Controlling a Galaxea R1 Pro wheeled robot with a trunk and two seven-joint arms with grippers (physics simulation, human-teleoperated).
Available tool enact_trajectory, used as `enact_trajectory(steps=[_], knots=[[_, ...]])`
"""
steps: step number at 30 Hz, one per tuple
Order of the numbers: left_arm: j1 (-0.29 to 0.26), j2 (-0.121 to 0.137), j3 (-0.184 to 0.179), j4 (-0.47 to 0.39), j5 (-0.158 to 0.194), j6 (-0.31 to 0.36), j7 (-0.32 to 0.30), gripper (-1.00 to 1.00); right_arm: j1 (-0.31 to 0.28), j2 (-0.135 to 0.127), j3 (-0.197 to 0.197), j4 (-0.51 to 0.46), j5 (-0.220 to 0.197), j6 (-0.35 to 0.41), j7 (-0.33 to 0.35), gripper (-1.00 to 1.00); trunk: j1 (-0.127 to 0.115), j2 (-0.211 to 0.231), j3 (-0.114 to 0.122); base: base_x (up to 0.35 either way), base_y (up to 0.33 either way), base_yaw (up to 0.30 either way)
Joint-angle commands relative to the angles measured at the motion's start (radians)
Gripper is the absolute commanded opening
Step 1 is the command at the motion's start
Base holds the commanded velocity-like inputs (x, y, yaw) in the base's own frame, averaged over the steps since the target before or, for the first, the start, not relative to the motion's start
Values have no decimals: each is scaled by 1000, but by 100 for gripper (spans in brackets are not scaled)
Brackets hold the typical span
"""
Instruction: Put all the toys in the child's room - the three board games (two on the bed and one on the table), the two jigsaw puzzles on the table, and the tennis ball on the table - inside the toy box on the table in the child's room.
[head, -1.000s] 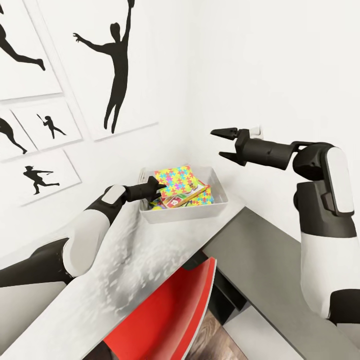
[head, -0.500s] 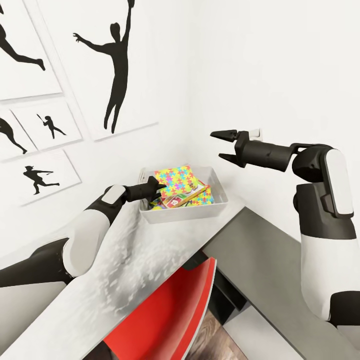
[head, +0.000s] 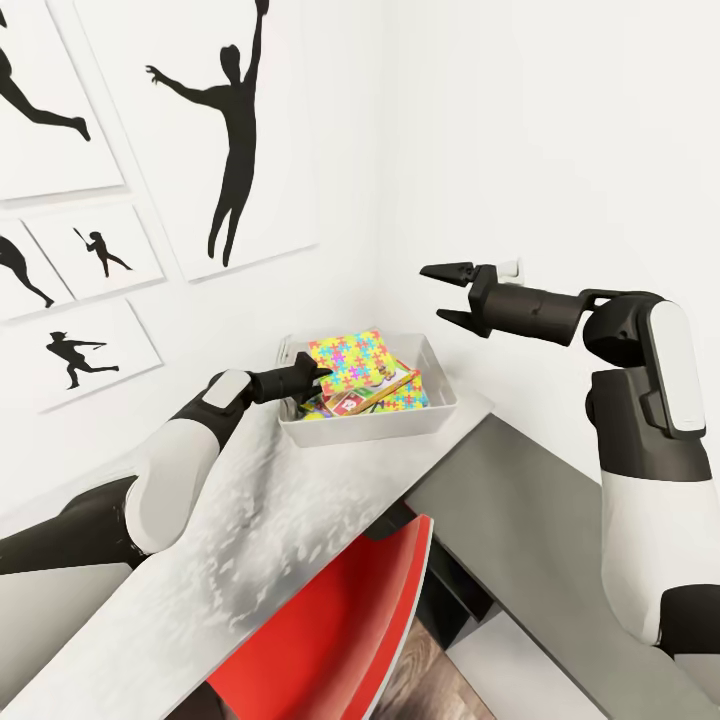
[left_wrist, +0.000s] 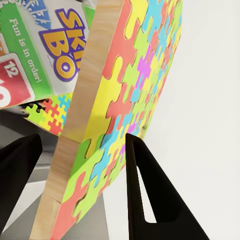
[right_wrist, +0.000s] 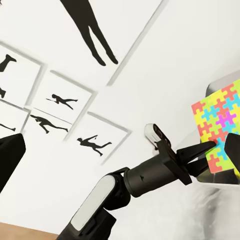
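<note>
The toy box (head: 368, 425) sits on the pale table (head: 240, 560) in the corner of the room, its far side against the white wall. Inside it a jigsaw puzzle (head: 350, 362) stands tilted on edge, leaning over the other contents. A Skip-Bo board game (head: 362, 397) lies partly under it, and a second jigsaw puzzle (head: 410, 393) shows at the box's right side.

The left end effector (head: 312, 376) reaches over the near-left rim of the toy box and is at the edge of the tilted puzzle. In the left wrist view the puzzle's wooden edge and coloured face (left_wrist: 117, 120) lie between the two dark fingers (left_wrist: 150, 190). A gap shows on either side, so the fingers are parted and contact cannot be confirmed. The Skip-Bo cover (left_wrist: 50, 47) is legible behind the puzzle in that view.

The right end effector (head: 447, 293) hangs in the air above and to the right of the toy box, well apart from it, with its fingers spread and holding nothing. The right wrist view shows the left arm (right_wrist: 145, 175) extended to the puzzle (right_wrist: 220, 127).

A red chair (head: 330, 625) stands tucked beneath the table. A dark grey cabinet top (head: 540, 520) adjoins the table at the right. Black silhouette pictures (head: 232, 120) hang on the wall.
</note>
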Motion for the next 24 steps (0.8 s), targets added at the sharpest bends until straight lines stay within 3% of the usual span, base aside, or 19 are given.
enact_trajectory(steps=[1, 24], knots=[[-1, -1, 8, 0, -6, 5, -3, -100, -1, -1, 1, -1, -10, 0, -10, 100, 1, -2, -2, 0, 0, 0], [-1, -2, 8, 0, -5, 9, -15, -100, -1, -1, 3, -1, -10, 0, -10, 100, 1, -2, -36, 0, 0, 0]])
